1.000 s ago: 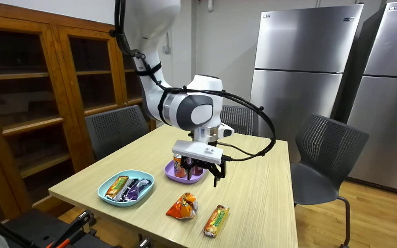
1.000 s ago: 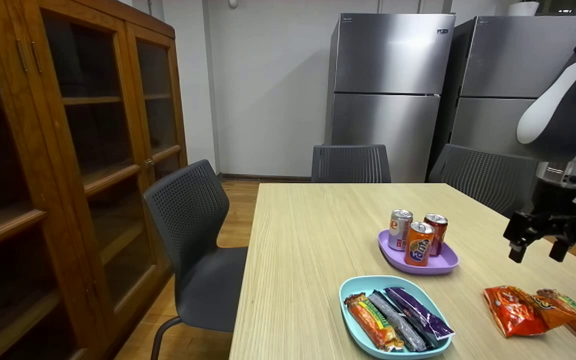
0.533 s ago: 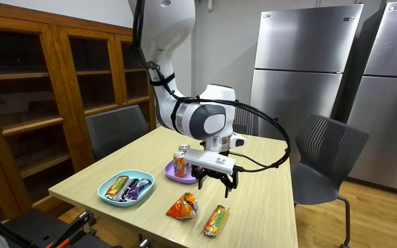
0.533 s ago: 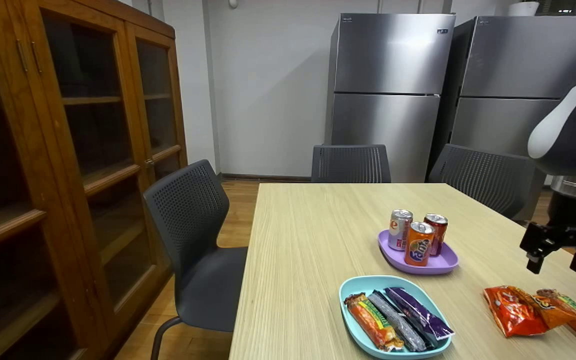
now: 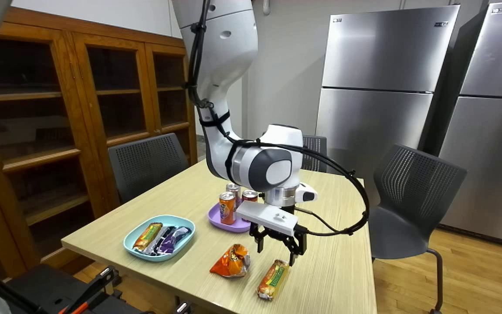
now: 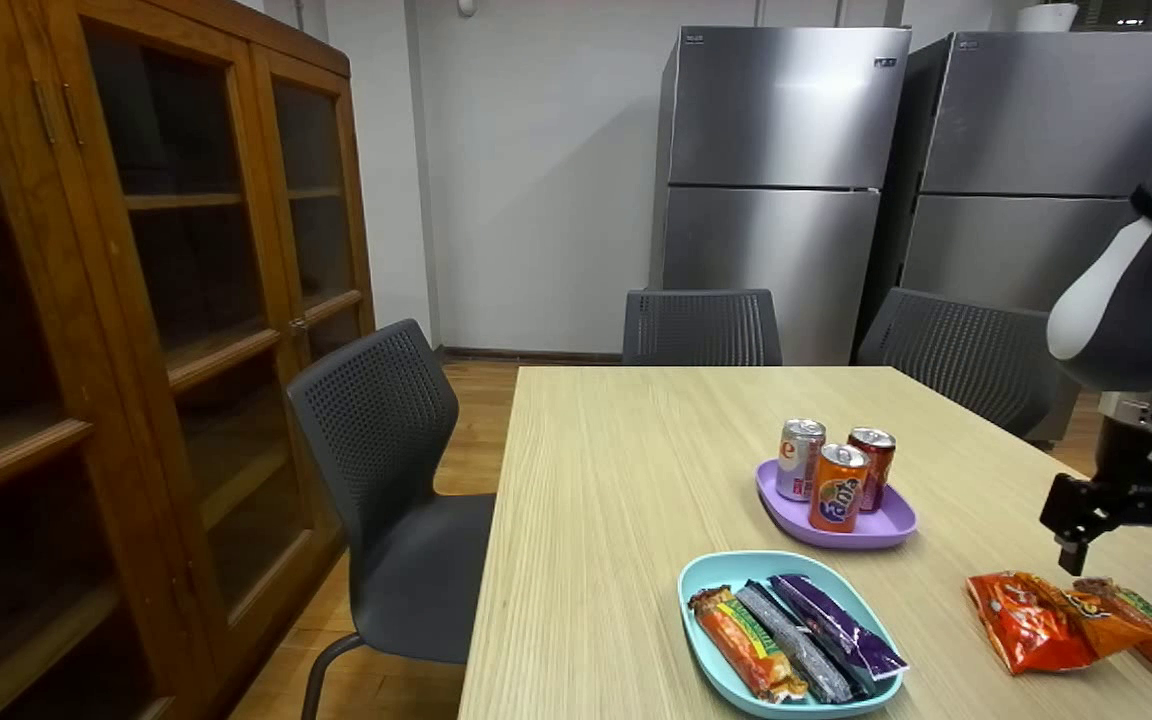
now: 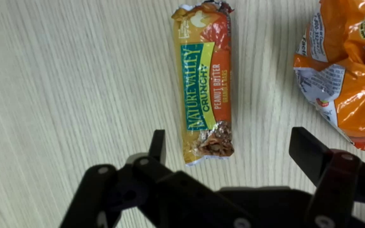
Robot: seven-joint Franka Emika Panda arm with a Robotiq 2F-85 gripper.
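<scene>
Black and spread wide, the gripper spans the wrist view's bottom; a granola bar lies upper centre, an orange snack bag upper right.

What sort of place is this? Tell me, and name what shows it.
Most likely a break room or shared kitchen: two tall silver refrigerators, dark chairs around a pale table, and soda cans in a purple tray suggest it.
</scene>
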